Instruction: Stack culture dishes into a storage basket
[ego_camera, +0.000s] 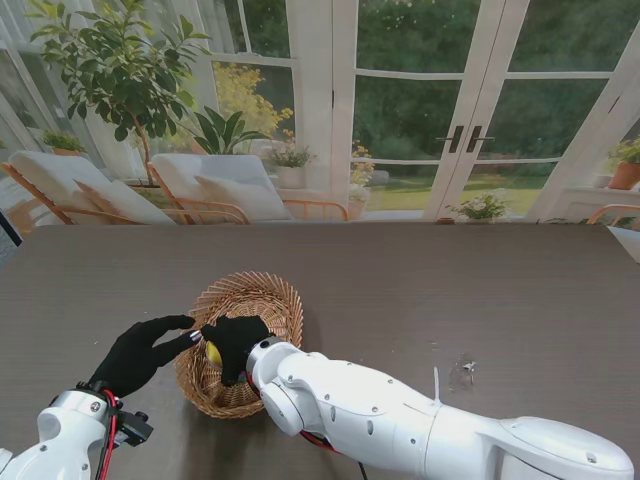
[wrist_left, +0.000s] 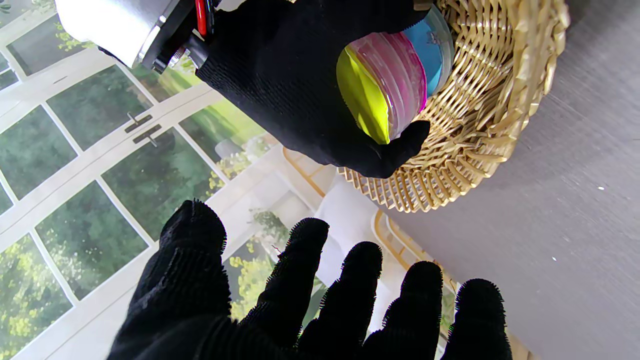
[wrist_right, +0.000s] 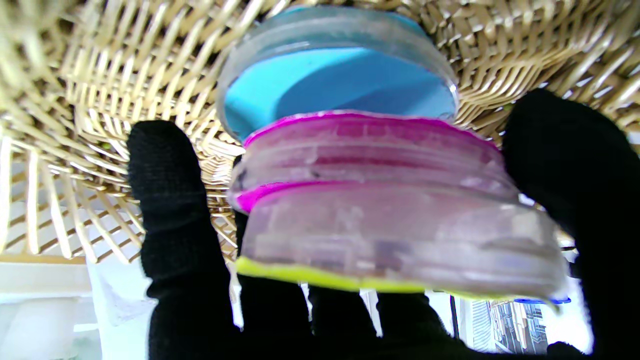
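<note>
At lower centre-left of the stand view, the right hand (ego_camera: 235, 343) gripped the dishes (wrist_left: 387, 90) by their rims over the basket (ego_camera: 268, 300). The left hand (ego_camera: 140, 353) hung open beside it. The stack looked light, rigid, slippery and prone to sliding apart.

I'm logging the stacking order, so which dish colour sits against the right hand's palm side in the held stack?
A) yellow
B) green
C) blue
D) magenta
A: in the right wrist view the yellow dish lies nearest the right hand, the magenta dish comes next, and the blue dish is farthest, toward the basket.
</note>
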